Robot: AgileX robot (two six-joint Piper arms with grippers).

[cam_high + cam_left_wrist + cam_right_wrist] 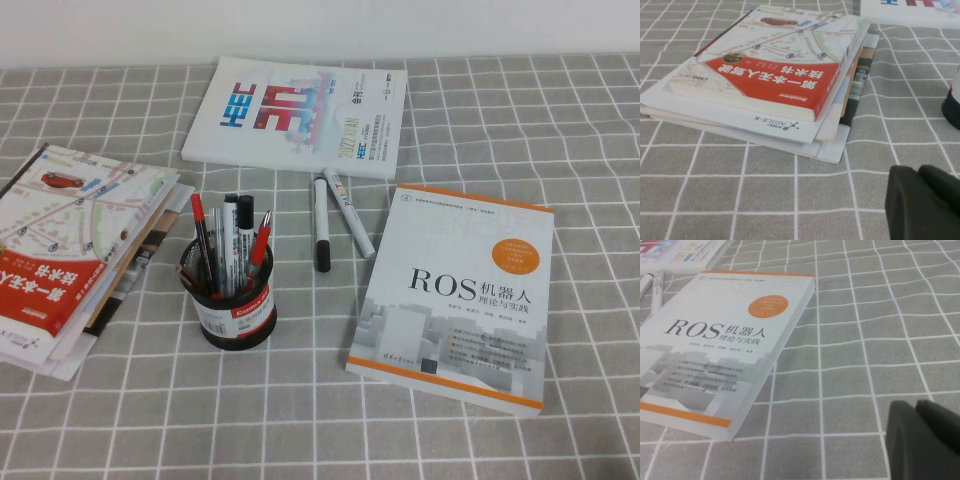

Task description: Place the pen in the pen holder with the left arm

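Both end effectors, left (pixel 927 200) and right (pixel 925 437), hover low over table.

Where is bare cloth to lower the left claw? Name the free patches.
Free: the near cloth before the pen holder, and right of the ROS book. Crowded: the pen lies beside a lettered marker, between holder, magazine and book. Left claw hangs near the book stack; right claw beside the ROS book.
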